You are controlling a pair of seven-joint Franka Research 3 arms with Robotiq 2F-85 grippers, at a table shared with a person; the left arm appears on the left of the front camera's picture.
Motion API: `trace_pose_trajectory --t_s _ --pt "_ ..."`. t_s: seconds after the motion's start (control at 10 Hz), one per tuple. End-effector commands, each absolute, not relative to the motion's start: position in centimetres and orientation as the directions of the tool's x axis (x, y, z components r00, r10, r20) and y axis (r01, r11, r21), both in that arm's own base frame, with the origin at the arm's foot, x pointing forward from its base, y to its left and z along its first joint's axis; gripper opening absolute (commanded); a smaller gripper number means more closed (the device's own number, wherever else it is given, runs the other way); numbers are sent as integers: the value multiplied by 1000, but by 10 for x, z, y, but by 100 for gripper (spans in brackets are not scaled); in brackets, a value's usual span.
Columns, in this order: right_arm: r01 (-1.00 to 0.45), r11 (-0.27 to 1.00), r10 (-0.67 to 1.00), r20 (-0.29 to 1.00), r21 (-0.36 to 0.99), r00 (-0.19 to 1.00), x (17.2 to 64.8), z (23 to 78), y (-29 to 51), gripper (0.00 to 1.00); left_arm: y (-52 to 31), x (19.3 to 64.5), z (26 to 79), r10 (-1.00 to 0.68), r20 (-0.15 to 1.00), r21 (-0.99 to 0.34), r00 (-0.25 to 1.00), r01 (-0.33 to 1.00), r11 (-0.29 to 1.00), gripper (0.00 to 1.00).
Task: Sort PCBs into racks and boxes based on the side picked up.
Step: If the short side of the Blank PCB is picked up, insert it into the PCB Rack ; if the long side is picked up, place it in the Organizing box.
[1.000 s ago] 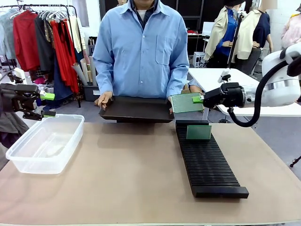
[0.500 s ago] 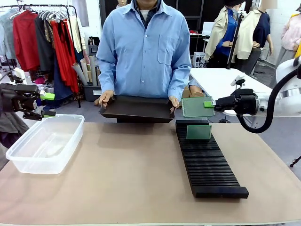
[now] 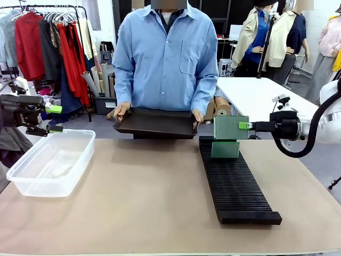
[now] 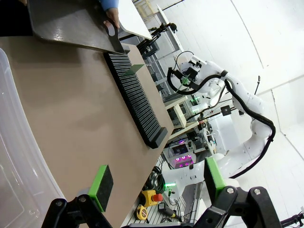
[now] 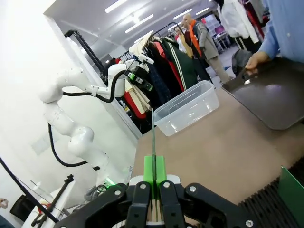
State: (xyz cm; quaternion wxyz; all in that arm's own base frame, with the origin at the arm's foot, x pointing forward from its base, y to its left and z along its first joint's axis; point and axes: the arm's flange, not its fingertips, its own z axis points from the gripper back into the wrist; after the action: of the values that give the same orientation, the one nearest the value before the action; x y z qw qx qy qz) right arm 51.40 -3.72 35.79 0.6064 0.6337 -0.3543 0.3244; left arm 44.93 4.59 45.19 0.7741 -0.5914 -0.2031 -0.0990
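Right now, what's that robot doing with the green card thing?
The right gripper is pinching a green PCB by its edge and holding it upright in the air above the far end of the black rack. Another PCB already stands in a slot there. The person across the table holds a flat black tray with both hands. The left gripper waits open and empty above the clear box.

The black rack (image 5: pixel 280 202) is cut off at the right wrist view's corner — its slotted PCB (image 5: pixel 293 194) too.
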Motion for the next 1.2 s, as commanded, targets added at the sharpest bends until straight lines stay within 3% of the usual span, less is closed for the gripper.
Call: trace_pose_trajectory --t_s 0.0,0.7,1.1 --pt "-870 -21 -65 868 492 492 508 342 -47 0 46 449 453 89 432 -875 898 393 281 100" --pt "-907 -25 20 907 420 420 506 306 -73 0 46 449 453 89 432 -875 898 393 281 100" --pt "-967 0 35 967 253 253 501 281 -78 0 46 449 453 89 432 -875 898 393 281 100"
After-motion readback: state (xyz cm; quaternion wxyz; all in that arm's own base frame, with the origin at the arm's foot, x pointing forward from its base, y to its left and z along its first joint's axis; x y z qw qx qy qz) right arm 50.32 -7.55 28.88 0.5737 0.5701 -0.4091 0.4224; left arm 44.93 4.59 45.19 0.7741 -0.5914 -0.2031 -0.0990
